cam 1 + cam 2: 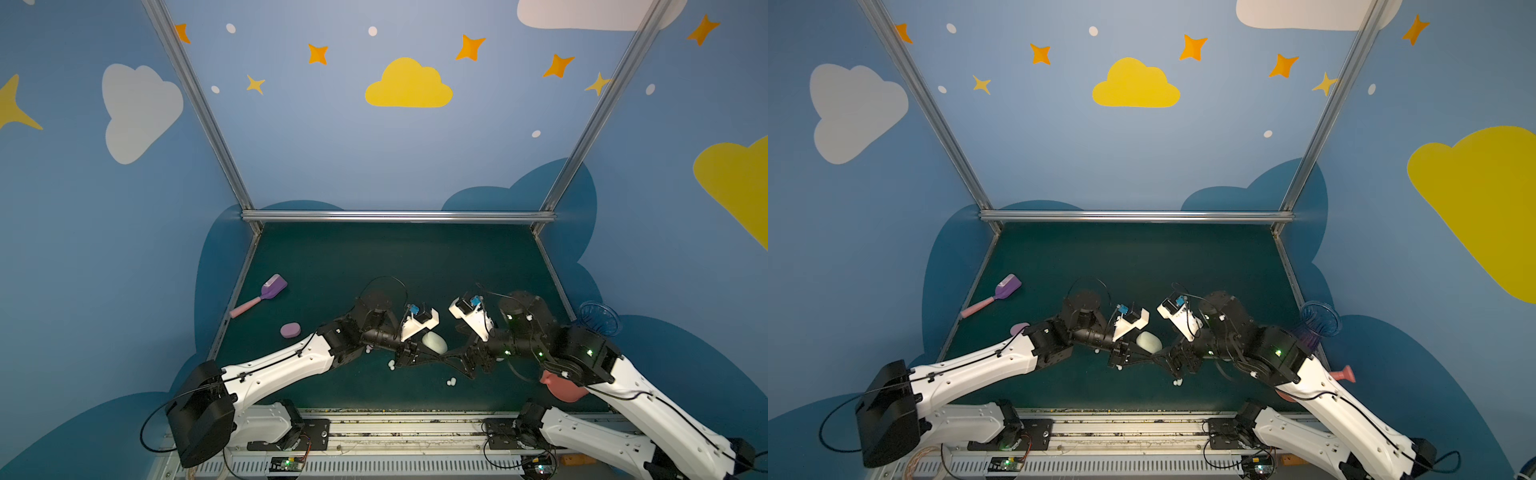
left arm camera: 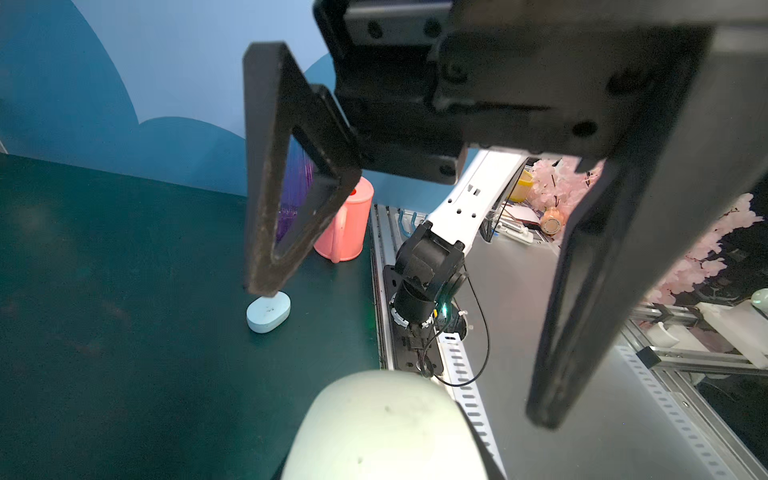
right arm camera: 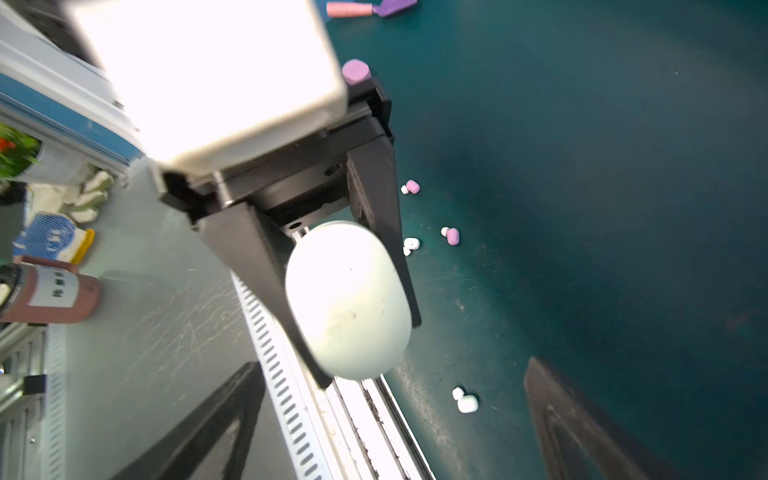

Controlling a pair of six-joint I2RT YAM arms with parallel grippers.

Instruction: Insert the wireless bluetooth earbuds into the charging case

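Mint-white plastic, smooth and oval: charging case [image 3: 349, 299], pinched across its narrow sides by the left end effector [image 3: 370, 351] and held off the counter [image 3: 623, 166], with no open lid visible. Long axis along the holding fingers, rounded free end poking past their tips and aimed at the right end effector [image 2: 401, 355].

Right end effector: spread wide, gripping nothing. Dead ahead of it, the case, centred between the lines of its two fingers in the right wrist view, close to both but touching neither. Nose to nose with the left end effector in both top views, over the front middle of the counter.

Earbuds all loose on the counter, none in the case:
- nearest white earbud [image 3: 466, 402], below the right end effector and just inside its finger line;
- second white earbud [image 3: 410, 244], first pink earbud [image 3: 452, 236] and second pink earbud [image 3: 411, 187], farther off, beyond the far finger of the left end effector;
- blue pair not made out.

Judged order: case first, earbuds after. Probably calls for a straight advance onto the free end of the case, to lift the lid or steady the shell. Right end effector is the only free one, and the nearer to the white earbud.

Risks: striking the holding fingers instead of the shell; smooth shell likely to twist or slip in so narrow a pinch.
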